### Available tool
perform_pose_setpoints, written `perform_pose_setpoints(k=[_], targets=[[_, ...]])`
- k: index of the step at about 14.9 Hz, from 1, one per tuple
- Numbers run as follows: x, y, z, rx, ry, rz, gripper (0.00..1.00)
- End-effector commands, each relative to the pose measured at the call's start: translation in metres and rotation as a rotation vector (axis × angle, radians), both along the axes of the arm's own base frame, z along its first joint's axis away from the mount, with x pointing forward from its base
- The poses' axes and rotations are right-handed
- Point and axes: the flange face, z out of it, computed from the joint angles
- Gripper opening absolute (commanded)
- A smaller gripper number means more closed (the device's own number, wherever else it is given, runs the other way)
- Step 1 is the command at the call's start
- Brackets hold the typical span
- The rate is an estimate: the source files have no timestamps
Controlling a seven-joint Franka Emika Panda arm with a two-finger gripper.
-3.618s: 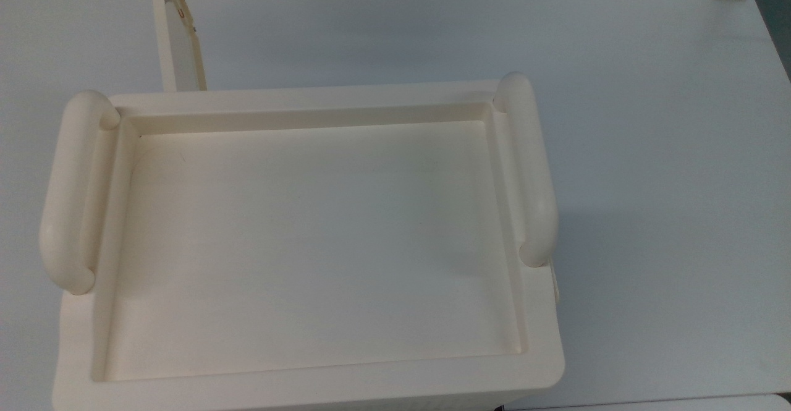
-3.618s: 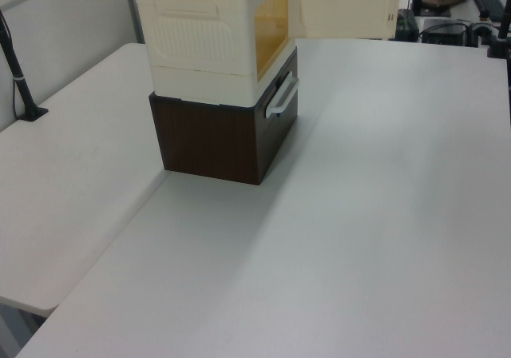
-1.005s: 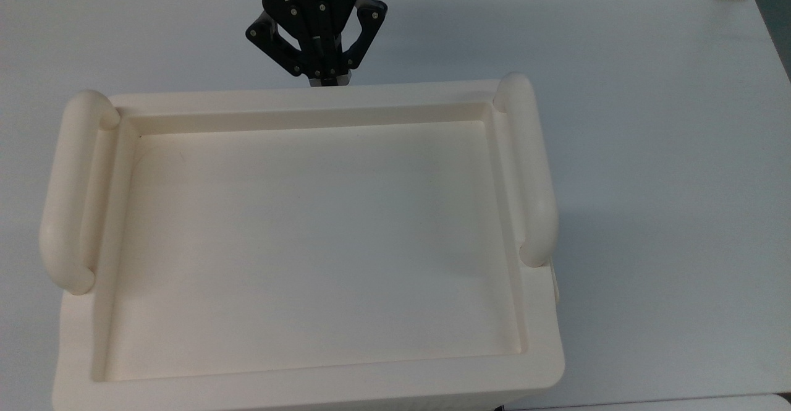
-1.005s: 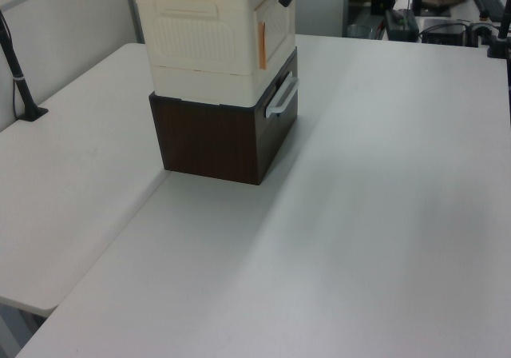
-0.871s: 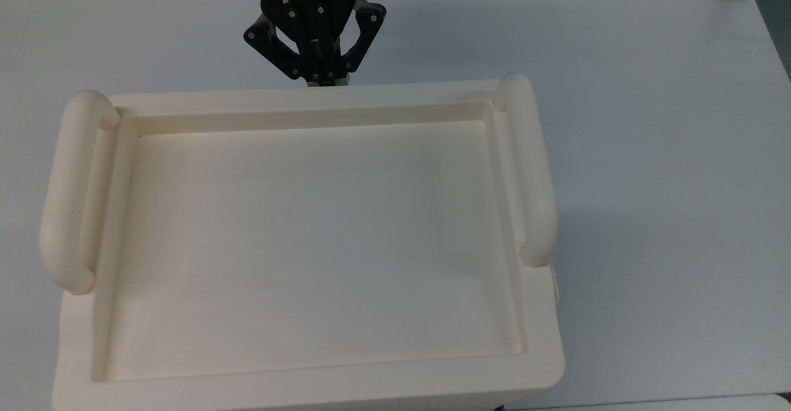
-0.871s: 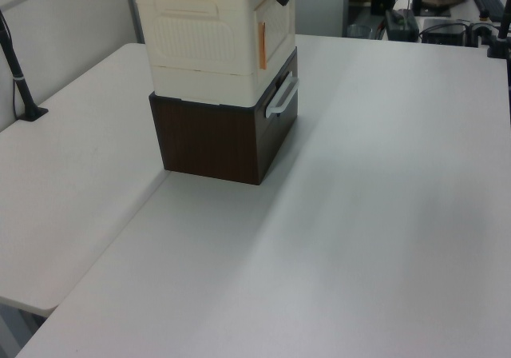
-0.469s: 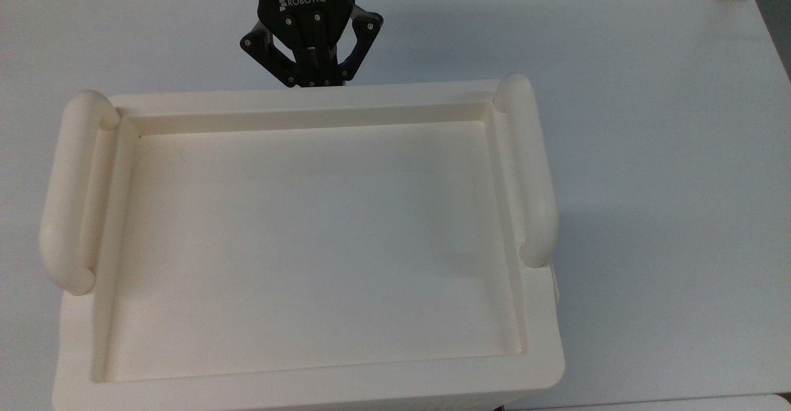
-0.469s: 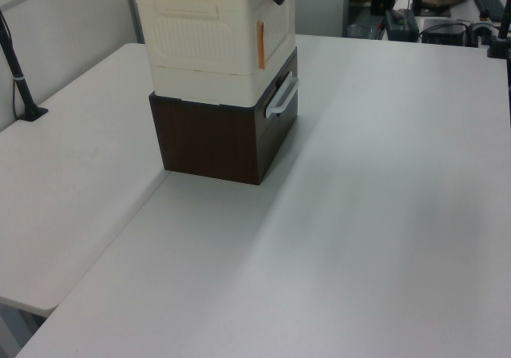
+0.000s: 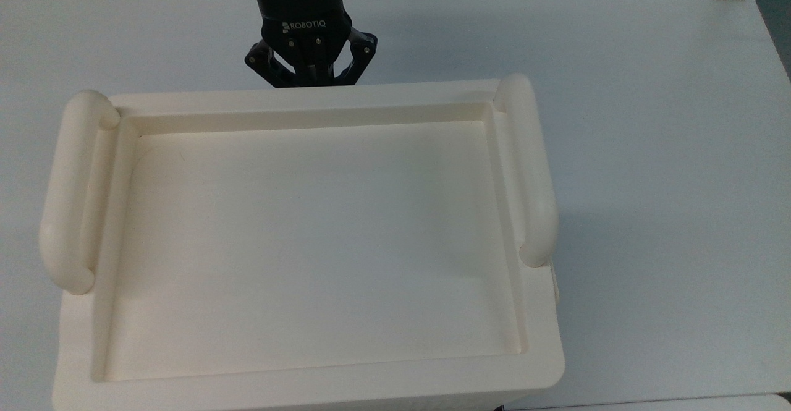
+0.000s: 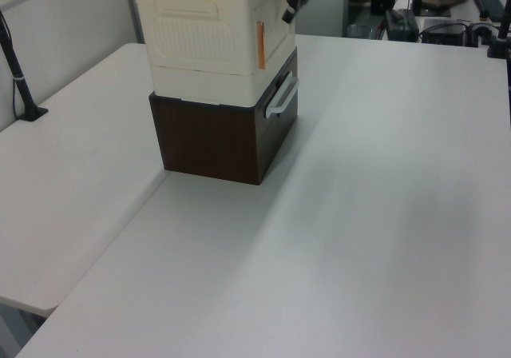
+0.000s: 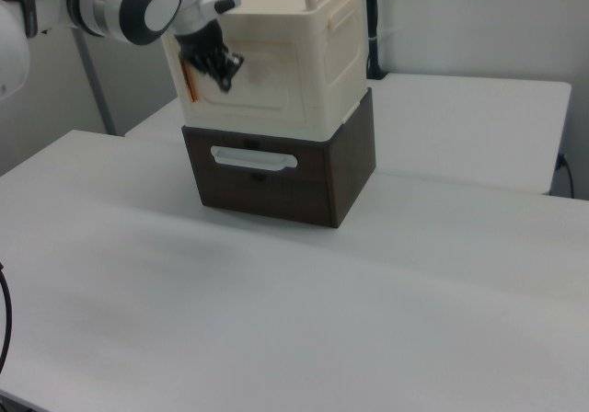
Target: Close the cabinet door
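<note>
Cream plastic makes up the cabinet, which sits on a dark brown drawer unit on the white table, and its front panel, the cabinet door, appears to lie flush, or very nearly so, against the box in the right view, with an orange strip showing along one vertical edge in the left view. The gripper hangs at the door's face, towards the right view's left side of the panel; in the top view the gripper sits at the far rim of the cabinet, its lower part hidden behind that rim. Its fingertips are together, but I cannot tell whether they touch the door or stand just off it. As a judgement, the step in hand is drawing the gripper away from the shut panel. To do it well, the gripper should go straight out from the door's face, square to it, gently, so that the light cream box does not slide on the brown unit beneath. The thick tube handles on the cabinet's top lie well clear of the tool. The retreat should go directly away from the panel, so that nothing catches its raised rim and drags it open.
</note>
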Motion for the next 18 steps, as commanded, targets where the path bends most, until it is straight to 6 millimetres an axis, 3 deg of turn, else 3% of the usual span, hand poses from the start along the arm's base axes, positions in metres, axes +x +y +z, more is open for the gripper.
perform_pose_setpoints(k=[1,9,10,11,14,15,16,18], targets=[[-0.034,-0.006,-0.014,-0.139,0.229,0.046,0.00],[-0.114,0.001,-0.008,-0.208,0.448,0.091,0.07],[-0.116,0.001,-0.011,-0.207,0.459,0.091,0.09],[-0.117,0.000,-0.011,-0.205,0.461,0.080,0.19],[-0.117,-0.003,-0.012,-0.202,0.469,0.072,0.78],[-0.116,-0.004,-0.011,-0.201,0.466,0.070,0.84],[-0.117,0.000,-0.011,-0.202,0.466,0.074,0.98],[-0.116,-0.004,-0.010,-0.199,0.461,0.061,1.00]])
